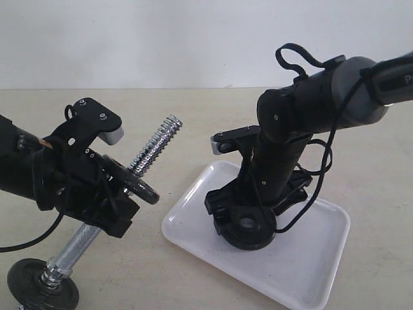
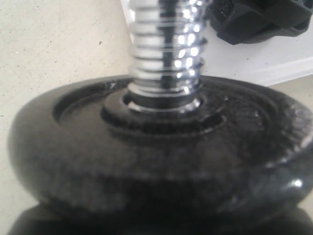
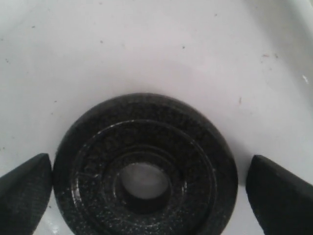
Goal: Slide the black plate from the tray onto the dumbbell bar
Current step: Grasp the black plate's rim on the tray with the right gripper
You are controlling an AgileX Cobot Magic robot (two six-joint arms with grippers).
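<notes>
**Small round matte black plate [image 1: 235, 237] lies flat in glossy white rectangular plastic tray [image 1: 310, 258]**

The right gripper [image 3: 149, 188] hangs directly over the black plate with its jaws spread wide. Its 2 dark fingertips [image 3: 24, 188] flank the rim, 1 on each side, and neither clearly presses on it. The plate rests on the tray floor with its central hole and raised hub ring facing up. In the exterior view it sits toward the tray's left half. The tray lies on a pale beige tabletop [image 1: 361, 129].

To the left of the tray, the left gripper [image 1: 119, 206] is closed around a short chrome steel dumbbell bar [image 1: 158, 142]. It holds the bar tilted, with the coarse threaded end pointing up and to the right. 1 black weight disc [image 1: 143, 187] sits on the bar just above that gripper, and the left wrist view shows the thread rising through its hub. Another round black end disc [image 1: 32, 287], at the bar's lower end, rests on the tabletop in the lower left corner of the exterior view.
</notes>
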